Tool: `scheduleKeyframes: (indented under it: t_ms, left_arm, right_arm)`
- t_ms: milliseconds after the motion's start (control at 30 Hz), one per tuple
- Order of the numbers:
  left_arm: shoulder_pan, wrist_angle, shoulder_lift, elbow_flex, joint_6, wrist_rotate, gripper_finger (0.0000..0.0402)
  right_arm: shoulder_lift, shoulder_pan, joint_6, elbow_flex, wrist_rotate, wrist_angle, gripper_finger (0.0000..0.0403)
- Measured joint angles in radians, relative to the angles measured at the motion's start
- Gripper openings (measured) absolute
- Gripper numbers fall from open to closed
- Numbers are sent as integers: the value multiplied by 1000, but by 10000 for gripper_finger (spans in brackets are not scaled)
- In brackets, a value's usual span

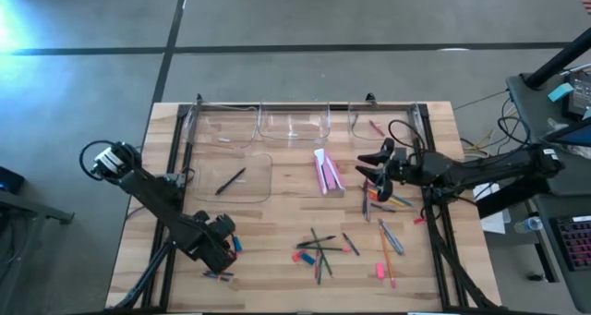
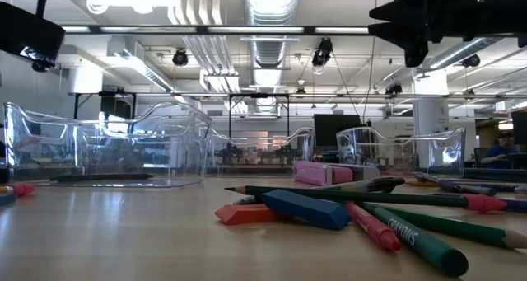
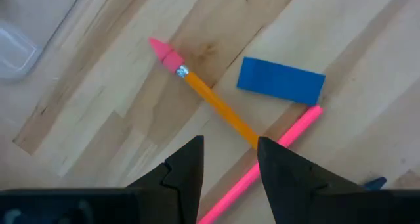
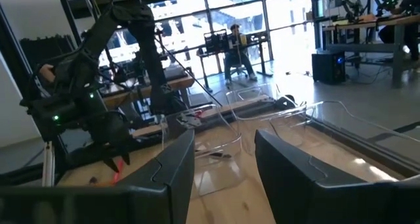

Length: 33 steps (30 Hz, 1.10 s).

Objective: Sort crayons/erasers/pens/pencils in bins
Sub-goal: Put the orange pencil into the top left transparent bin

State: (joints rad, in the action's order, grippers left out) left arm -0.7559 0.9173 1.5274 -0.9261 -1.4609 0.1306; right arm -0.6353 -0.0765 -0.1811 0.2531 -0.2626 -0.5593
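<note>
My left gripper [image 3: 230,142] hangs open near the table's near left corner [image 1: 229,246] and points down. Below it on the wood lie an orange pencil with a pink cap [image 3: 210,96], a blue eraser [image 3: 281,81] and a pink stick [image 3: 275,152]; it touches none of them. My right gripper [image 1: 371,167] is held level above the table's right part, open and empty [image 4: 223,135]. Clear bins [image 1: 294,123] stand along the far edge. One nearer bin [image 1: 242,176] holds a black pen [image 1: 231,180].
A heap of crayons, pens and erasers [image 1: 319,250] lies near the front middle, with a blue eraser [image 2: 305,207] on top. More sticks [image 1: 386,224] lie under and in front of the right arm. Pink erasers [image 1: 325,172] sit mid-table.
</note>
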Motion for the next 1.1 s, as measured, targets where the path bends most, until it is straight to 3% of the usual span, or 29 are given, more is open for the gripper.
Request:
scheduleKeyframes:
  t_ms: [300,567,700,900,1100]
  left_arm:
    - [11,-235,-63,155,-35,-2,128]
    - [11,-281,-87,227,-104,-4,123]
    - [11,-285,-67,228,-105,-8,93]
    - [11,-272,-71,228,-107,-16,16]
    - [10,-279,-150,206,-98,-24,14]
  right_arm:
    - [-8,0,1,2,0,1,149]
    - [-9,0,2,2,0,0,149]
    - [-9,0,2,2,0,1,149]
    - [-9,0,2,2,0,2,149]
    - [-9,0,9,2,0,2,149]
